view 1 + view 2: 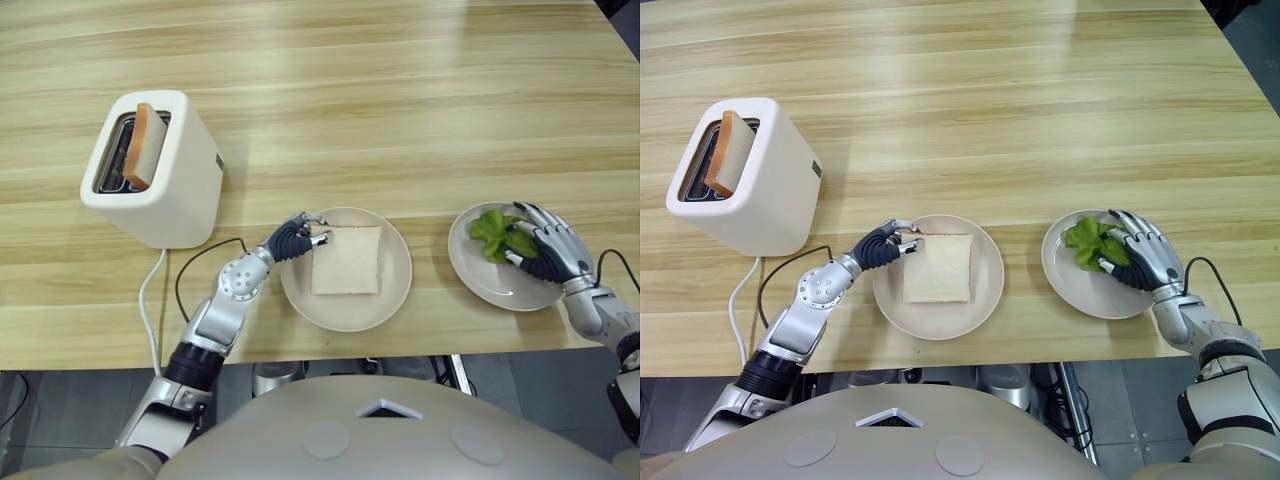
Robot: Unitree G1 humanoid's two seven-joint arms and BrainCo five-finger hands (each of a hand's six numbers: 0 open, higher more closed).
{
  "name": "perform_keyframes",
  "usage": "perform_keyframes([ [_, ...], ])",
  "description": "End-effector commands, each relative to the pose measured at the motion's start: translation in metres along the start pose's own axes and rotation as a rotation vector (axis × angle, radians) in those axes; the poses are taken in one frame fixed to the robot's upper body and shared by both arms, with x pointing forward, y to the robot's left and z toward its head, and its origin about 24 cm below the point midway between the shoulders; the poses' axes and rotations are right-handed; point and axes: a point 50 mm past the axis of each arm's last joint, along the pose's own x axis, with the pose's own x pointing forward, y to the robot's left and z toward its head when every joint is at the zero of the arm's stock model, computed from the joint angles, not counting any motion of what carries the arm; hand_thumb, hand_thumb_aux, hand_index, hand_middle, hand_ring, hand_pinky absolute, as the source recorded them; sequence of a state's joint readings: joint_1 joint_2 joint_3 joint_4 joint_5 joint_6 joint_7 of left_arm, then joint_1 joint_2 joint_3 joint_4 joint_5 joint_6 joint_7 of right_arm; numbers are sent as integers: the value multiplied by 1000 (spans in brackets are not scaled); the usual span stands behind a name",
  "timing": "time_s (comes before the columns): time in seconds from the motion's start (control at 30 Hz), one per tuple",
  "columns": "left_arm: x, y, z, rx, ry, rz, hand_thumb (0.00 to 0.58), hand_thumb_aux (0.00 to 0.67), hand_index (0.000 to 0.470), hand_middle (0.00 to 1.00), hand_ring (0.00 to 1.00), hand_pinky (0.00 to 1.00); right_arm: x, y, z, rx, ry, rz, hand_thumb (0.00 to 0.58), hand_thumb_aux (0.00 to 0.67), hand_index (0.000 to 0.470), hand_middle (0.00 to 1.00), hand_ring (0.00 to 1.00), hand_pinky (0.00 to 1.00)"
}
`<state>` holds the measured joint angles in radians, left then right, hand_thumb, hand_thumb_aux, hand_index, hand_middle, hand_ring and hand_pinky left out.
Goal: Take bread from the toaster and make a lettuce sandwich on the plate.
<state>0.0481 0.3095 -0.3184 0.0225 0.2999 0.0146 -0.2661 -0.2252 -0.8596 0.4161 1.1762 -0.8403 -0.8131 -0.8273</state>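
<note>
Plainly, in the left eye view our left hand [293, 241] sits at a corner of the bread slice [347, 260] lying flat on the plate [396, 290]; whether it grips, we cannot tell. Another slice [146, 147] stands in the toaster [178, 195]. In the right eye view our right hand [1146, 262] rests over the lettuce [1084, 240]: light, limp, tearable, so we favour a gentle bunching pinch.

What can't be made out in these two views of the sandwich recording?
1. Lower part of the brown toasted bread slice, both views: sunk inside the white box-shaped toaster.
2. Whether the right robot hand grips the green lettuce leaf, both views: the hand covers the leaf's right side.
3. Whether the left robot hand pinches or merely touches the square pale bread slice on the round beige plate, both views: contact too small.
</note>
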Motion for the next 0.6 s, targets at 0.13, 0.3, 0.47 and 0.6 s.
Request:
perform_keyframes([
  [0.13,-1,10,-9,160,55,55,0,0,0,0,0,0,1,7,5,6,-13,28,580,670,460,0,0,0],
  [0.3,0,10,-10,204,60,54,0,0,0,0,0,0,7,3,9,12,-41,8,580,670,460,0,0,0],
  [0.47,1,10,-8,238,47,49,0,0,0,0,0,0,18,-12,12,21,-92,-63,580,670,460,0,0,0],
  [0.6,0,16,-3,266,31,71,0,0,0,0,0,0,30,-31,20,61,-172,-153,580,670,460,1000,1000,1000],
])
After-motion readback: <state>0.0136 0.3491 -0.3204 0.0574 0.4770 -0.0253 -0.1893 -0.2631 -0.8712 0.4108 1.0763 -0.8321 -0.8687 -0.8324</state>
